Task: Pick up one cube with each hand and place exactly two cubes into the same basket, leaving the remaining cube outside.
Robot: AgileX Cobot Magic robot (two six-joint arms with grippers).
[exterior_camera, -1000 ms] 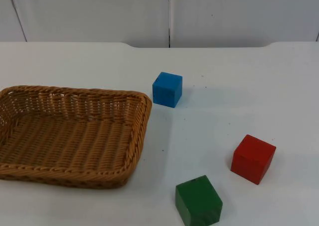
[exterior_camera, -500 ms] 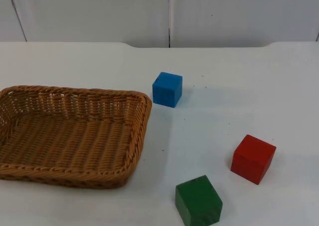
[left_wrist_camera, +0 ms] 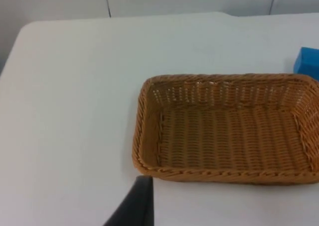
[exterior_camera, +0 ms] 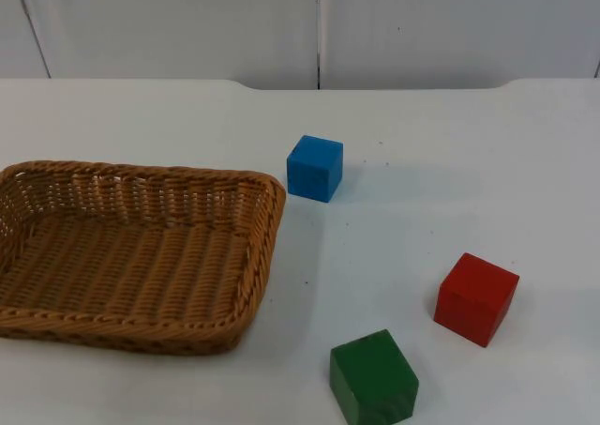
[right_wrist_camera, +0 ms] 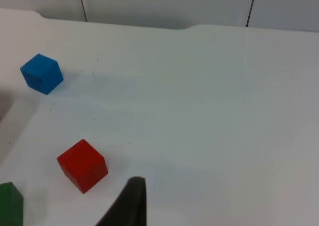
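Cubes: three on the table, none in the basket, none lifted.
Basket [exterior_camera: 267, 195]: woven, at the table's left, open side up, nothing inside it.
Blue cube [exterior_camera: 315, 168]: just beside the basket's far right corner, apart from the rim.
Green cube [exterior_camera: 373, 378]: at the near edge, right of the basket, near the red one but not touching it.
Red cube [exterior_camera: 476, 298]: furthest right, well apart from the basket.
My left gripper [left_wrist_camera: 133, 206]: one black fingertip hangs high above the table, nothing between my fingers; whether they are spread or closed I cannot tell.
My right gripper [right_wrist_camera: 127, 203]: one black fingertip hangs high above the table, carrying nothing; spread or closed, I cannot tell.
Step in hand: as I judge it, the very start, with both picks ahead of me.
Next move, left: I would reach past the basket to the blue cube, square my fingers to two opposite faces and come down without nudging the rim.
Next move, right: I would drop onto the red cube, its faces turned at an angle to me, so my wrist needs to rotate first; green stays out.
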